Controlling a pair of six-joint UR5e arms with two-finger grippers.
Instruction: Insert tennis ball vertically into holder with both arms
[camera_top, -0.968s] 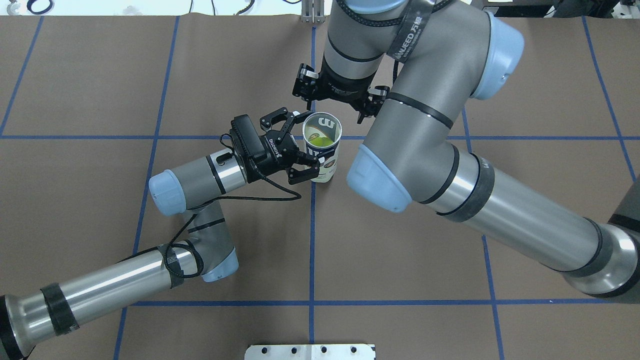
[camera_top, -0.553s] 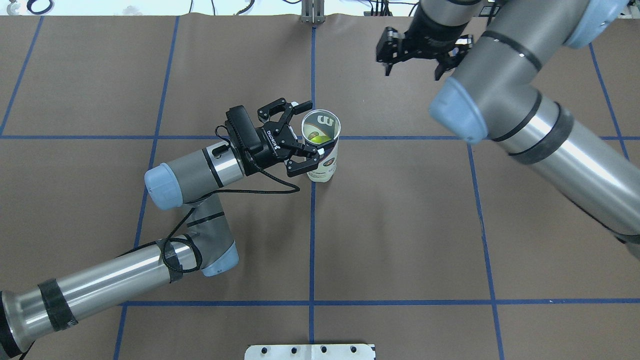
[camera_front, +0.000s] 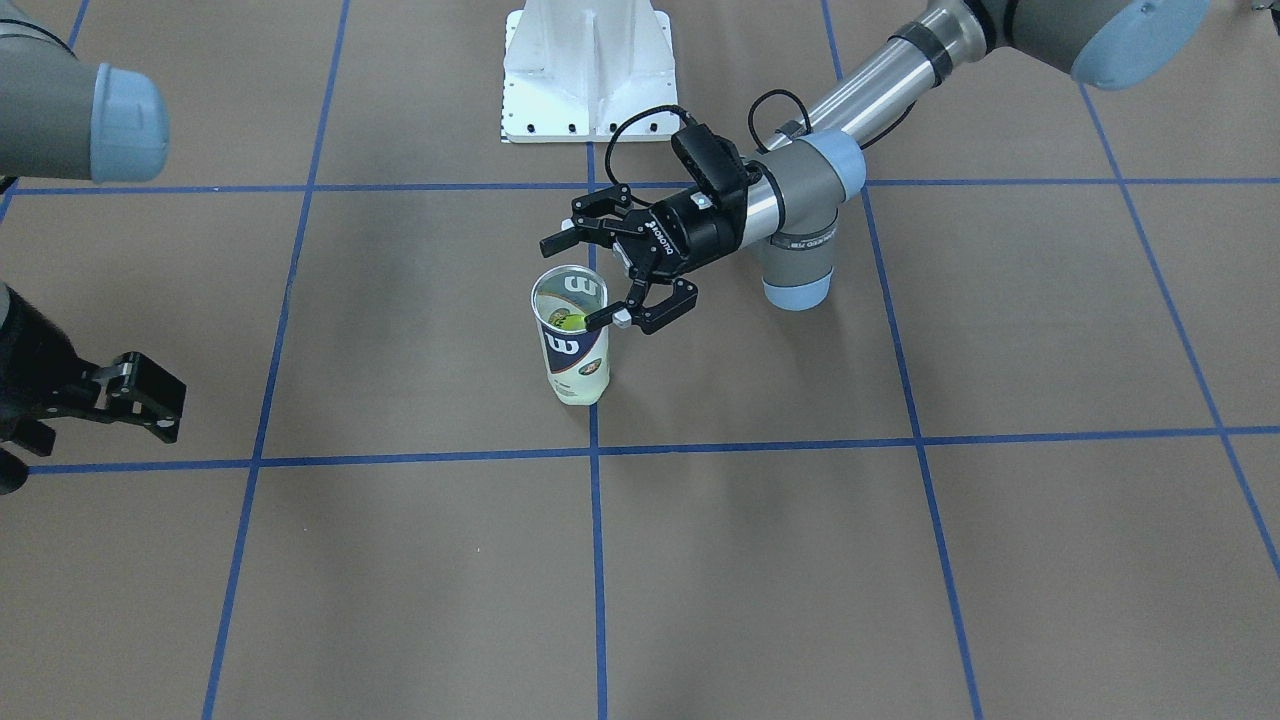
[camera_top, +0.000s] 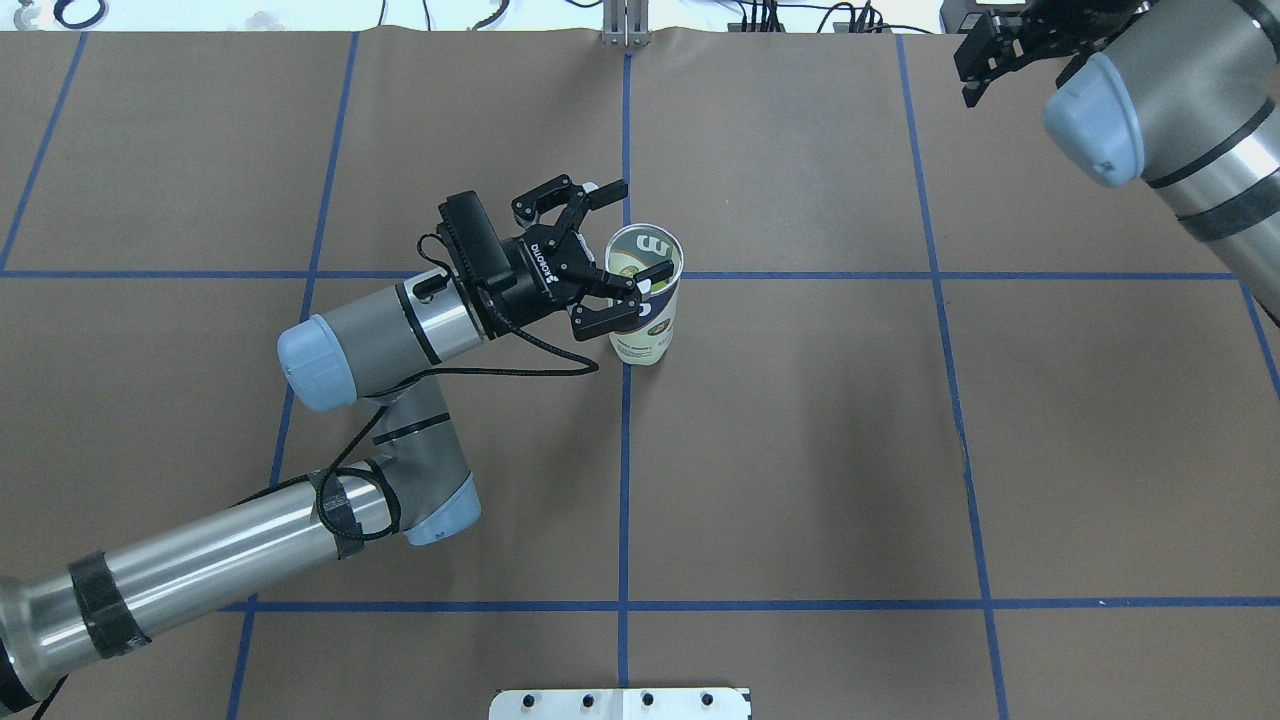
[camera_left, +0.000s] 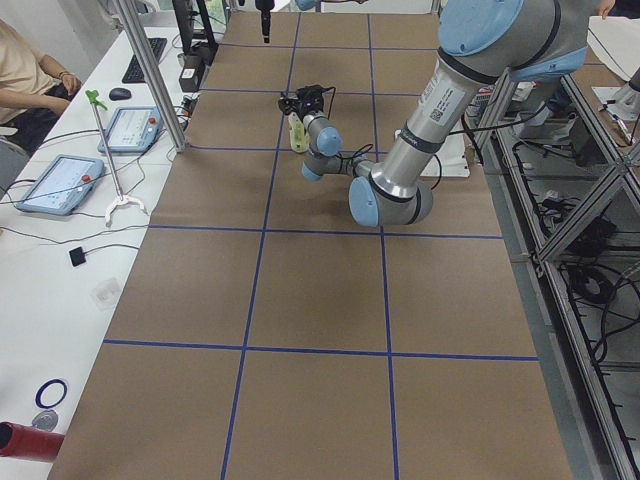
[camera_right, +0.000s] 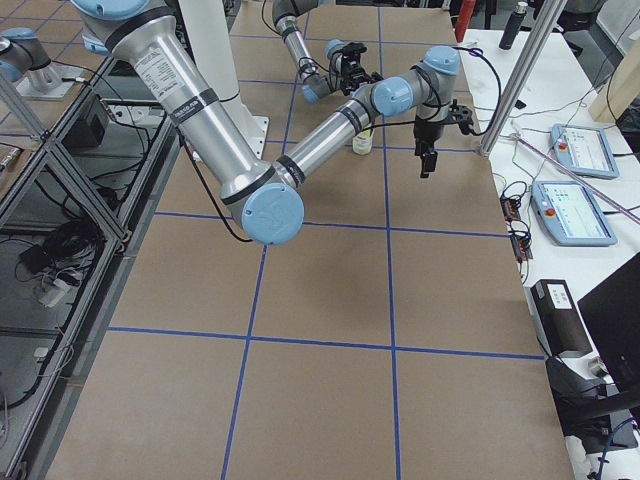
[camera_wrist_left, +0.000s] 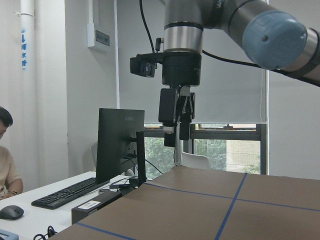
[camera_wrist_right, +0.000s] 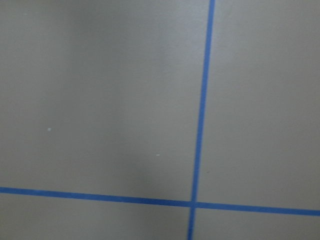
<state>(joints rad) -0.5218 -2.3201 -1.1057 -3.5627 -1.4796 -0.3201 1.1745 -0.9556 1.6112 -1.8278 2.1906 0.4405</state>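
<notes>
Jaws spread on left gripper (camera_top: 643, 228) beside the "W"-marked holder (camera_top: 640, 335); right gripper (camera_top: 1015, 72) likewise spread.

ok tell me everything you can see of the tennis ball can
The tennis ball can is a clear plastic cylinder with a navy-and-white label bearing a white W. It stands upright on the brown table beside a blue tape line, its mouth open with no lid. A yellow-green tennis ball sits inside. One finger of the open left gripper overlaps its rim; whether they touch is unclear.
</notes>
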